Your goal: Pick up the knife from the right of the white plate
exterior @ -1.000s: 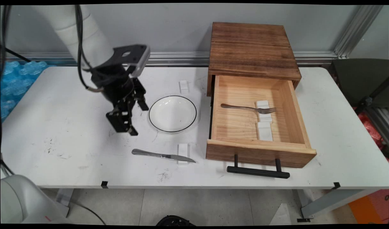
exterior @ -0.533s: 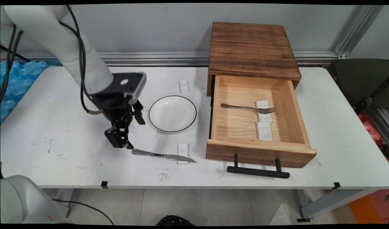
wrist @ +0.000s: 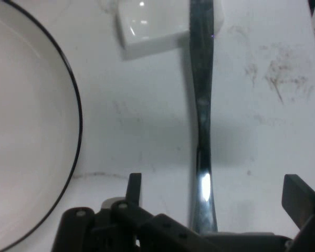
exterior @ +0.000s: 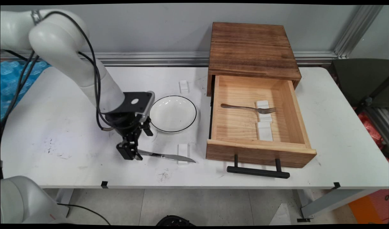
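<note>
Taking in the white table [exterior: 54, 105] first, bearing everything. Looking to the picture's right of the plate [exterior: 172, 113]: seeing a dark-topped wooden box [exterior: 251, 47], its pale drawer [exterior: 261, 152] standing pulled out toward the camera. Finding in that drawer, well apart from the plate, a fork [exterior: 248, 108] lying with its tines over one of two small white rests [exterior: 264, 111]. Spotting the knife [exterior: 164, 156] on the table in front of the plate, handle pointing to the picture's left and blade lying across another small white rest [exterior: 183, 149]. Noting one more rest [exterior: 184, 86] just behind the plate.

Judging the risks: squeezing the thin, shiny handle [wrist: 202, 105] off-centre and tipping or spinning it; pressing too low and scraping fingertips on the table; dragging the blade and knocking its rest aside, or bumping the plate rim [wrist: 73, 105] lying just beside.

Coming to the gripper [exterior: 130, 152], hanging low at the plate's front-left: standing spread wide [wrist: 216, 186], fingers [wrist: 299, 194] straddling the knife's handle end, one on either side with a clear gap to each. Gripping nothing; possibly not even touching the metal.
</note>
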You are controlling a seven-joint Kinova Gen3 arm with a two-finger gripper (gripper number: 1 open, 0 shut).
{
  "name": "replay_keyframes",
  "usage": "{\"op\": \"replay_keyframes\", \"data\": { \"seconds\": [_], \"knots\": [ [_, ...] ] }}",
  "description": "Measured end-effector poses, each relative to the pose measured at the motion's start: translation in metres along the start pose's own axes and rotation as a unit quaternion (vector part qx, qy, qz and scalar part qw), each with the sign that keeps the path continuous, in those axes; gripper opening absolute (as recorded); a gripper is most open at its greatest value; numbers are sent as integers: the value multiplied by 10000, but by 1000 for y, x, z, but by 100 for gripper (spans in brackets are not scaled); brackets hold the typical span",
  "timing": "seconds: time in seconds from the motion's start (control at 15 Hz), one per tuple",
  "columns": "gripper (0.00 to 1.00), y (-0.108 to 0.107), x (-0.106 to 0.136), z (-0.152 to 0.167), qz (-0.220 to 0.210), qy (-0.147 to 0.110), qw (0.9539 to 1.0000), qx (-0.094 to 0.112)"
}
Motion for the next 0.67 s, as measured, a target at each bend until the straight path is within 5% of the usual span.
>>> {"op": "replay_keyframes", "data": {
  "seconds": [0.67],
  "knots": [
    [100, -1, 11, 34, -217, 169, 9996, 113]
  ]
}}
